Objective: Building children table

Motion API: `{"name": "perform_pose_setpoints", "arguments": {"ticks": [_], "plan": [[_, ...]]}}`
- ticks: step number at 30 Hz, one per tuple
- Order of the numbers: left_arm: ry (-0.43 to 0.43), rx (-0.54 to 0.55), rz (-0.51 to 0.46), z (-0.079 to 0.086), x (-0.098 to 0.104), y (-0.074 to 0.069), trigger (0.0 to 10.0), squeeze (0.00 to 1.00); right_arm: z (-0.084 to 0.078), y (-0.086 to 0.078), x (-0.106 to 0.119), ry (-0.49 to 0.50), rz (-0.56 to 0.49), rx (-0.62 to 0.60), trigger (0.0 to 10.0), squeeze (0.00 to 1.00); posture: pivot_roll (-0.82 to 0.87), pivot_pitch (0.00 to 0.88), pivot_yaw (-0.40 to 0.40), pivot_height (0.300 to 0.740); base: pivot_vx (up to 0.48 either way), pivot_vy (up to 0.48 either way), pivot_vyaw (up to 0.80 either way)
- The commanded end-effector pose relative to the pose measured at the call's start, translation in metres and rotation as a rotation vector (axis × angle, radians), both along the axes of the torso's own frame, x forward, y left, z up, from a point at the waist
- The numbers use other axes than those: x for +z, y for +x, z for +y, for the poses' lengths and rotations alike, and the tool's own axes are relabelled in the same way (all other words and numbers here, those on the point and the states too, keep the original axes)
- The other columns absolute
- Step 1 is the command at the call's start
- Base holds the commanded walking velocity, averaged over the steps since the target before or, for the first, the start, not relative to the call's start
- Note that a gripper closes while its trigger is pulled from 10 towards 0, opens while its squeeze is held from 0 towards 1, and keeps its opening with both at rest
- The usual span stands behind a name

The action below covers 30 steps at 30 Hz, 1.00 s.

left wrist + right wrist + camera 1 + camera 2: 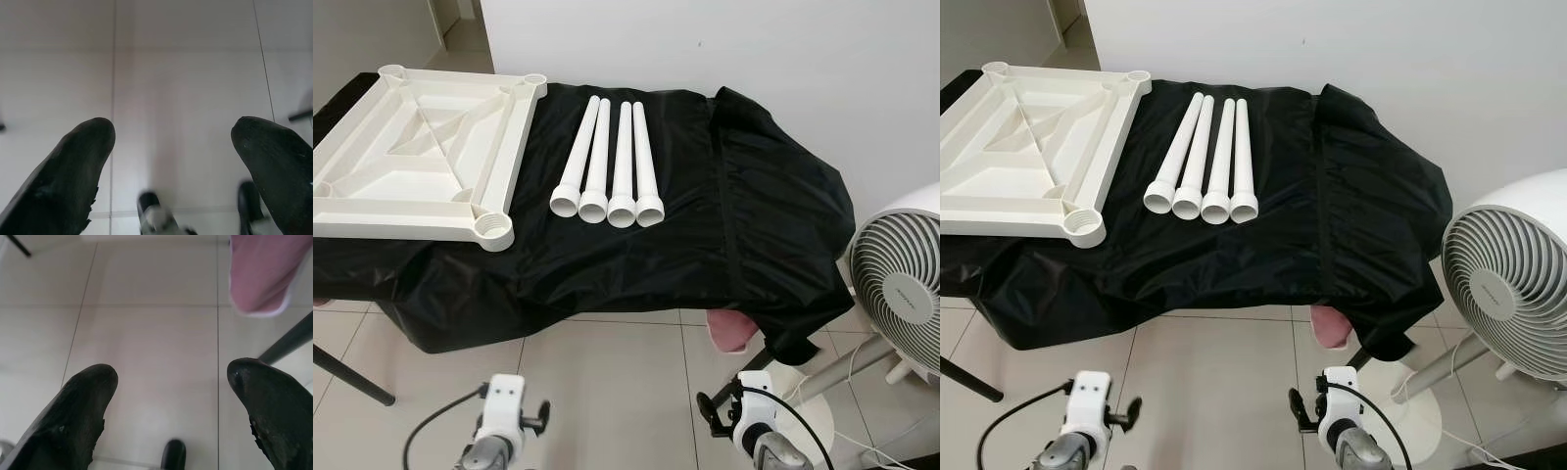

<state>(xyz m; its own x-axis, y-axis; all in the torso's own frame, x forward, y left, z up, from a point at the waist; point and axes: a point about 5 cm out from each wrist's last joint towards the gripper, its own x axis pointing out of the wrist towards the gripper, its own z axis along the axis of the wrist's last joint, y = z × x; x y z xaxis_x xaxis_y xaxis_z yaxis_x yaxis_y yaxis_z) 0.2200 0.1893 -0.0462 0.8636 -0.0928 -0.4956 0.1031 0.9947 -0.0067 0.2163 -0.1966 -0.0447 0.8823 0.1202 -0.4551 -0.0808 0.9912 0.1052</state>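
Tabletop first: the white square plastic tabletop (416, 147) lies upside down, ribs and corner sockets facing up, on a glossy black cloth (744, 215) draped over the work surface, well ahead of and above both my grippers, on my left-hand side. Beside it, just to its right and apart from it, four white plastic tube legs (607, 162) lie side by side, touching one another, their wide open ends turned toward me.

My left gripper (171, 147) hangs low over the pale tiled floor (186, 88), its two black fingers spread wide with nothing between them. My right gripper (171, 382) hangs likewise over the tiles, fingers spread apart and empty. Both sit far below the cloth's front edge, with the legs ahead and between the two grippers, and neither touches any part.

Beyond my right gripper's fingertips a pink rounded object (261, 271) shows under the hanging edge of the cloth, beside a dark slanted bar (288, 340). Off to the right of my right gripper stands a white round floor fan (901, 284) on its stand.
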Motion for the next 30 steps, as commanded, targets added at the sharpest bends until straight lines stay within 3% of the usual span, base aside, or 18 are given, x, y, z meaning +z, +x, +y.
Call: {"name": "perform_pose_setpoints", "arguments": {"ticks": [1,2,3,4,14,15,16,17,20,21,26,30], "plan": [[0.004,-0.094,-0.068,-0.001,0.005,-0.005,10.0,1.0,-0.013,0.001,0.007,-0.018,-0.068,-0.056,10.0,1.0,0.06,0.101,-0.027,0.74,0.0,0.0,0.0],[0.004,-0.094,-0.068,-0.001,0.005,-0.005,10.0,1.0,-0.013,0.001,0.007,-0.018,-0.068,-0.056,10.0,1.0,0.06,0.101,-0.027,0.74,0.0,0.0,0.0],[0.022,-0.109,-0.157,0.001,0.014,-0.003,10.0,0.82,-0.019,0.005,0.019,-0.006,-0.166,-0.085,10.0,1.0,0.06,0.101,-0.027,0.74,0.0,0.0,0.0],[0.016,-0.115,-0.207,0.002,0.021,-0.002,10.0,0.0,-0.022,0.007,0.025,-0.017,-0.209,-0.093,10.0,0.92,0.06,0.103,-0.031,0.74,0.0,0.0,0.0],[-0.026,-0.107,-0.398,0.004,0.059,0.018,10.0,0.0,-0.021,0.016,0.059,-0.064,-0.421,-0.068,10.0,0.87,0.06,0.086,-0.036,0.74,0.0,0.0,0.0],[-0.036,-0.121,-0.442,0.003,0.071,0.022,10.0,0.0,-0.021,0.017,0.065,-0.064,-0.454,-0.068,10.0,0.51,0.06,0.076,-0.037,0.74,0.0,0.0,0.0],[-0.044,-0.133,-0.471,0.001,0.079,0.023,10.0,0.0,-0.021,0.017,0.07,-0.061,-0.474,-0.069,10.0,0.51,0.06,0.076,-0.037,0.74,0.0,0.0,0.0],[-0.044,-0.172,-0.515,-0.001,0.093,0.024,10.0,0.0,-0.02,0.017,0.08,-0.065,-0.516,-0.071,10.0,0.0,0.06,0.07,-0.036,0.74,0.0,0.0,0.0],[-0.039,-0.205,-0.545,-0.003,0.103,0.022,10.0,0.0,-0.019,0.016,0.088,-0.072,-0.552,-0.072,10.0,0.0,0.06,0.069,-0.034,0.74,0.0,0.0,0.0],[-0.022,-0.241,-0.594,-0.003,0.121,0.02,10.0,0.0,-0.014,0.016,0.105,-0.091,-0.619,-0.06,10.0,0.0,0.06,0.064,-0.035,0.74,0.0,0.0,0.0],[-0.042,-0.247,-0.654,0.0,0.147,0.023,10.0,0.0,-0.007,0.016,0.129,-0.068,-0.698,-0.071,10.0,0.0,0.06,0.057,-0.034,0.74,0.0,0.0,0.0],[-0.042,-0.245,-0.683,0.0,0.157,0.026,10.0,0.0,-0.005,0.019,0.137,-0.049,-0.721,-0.076,10.0,0.0,0.06,0.056,-0.033,0.74,0.0,0.0,0.0]]}}
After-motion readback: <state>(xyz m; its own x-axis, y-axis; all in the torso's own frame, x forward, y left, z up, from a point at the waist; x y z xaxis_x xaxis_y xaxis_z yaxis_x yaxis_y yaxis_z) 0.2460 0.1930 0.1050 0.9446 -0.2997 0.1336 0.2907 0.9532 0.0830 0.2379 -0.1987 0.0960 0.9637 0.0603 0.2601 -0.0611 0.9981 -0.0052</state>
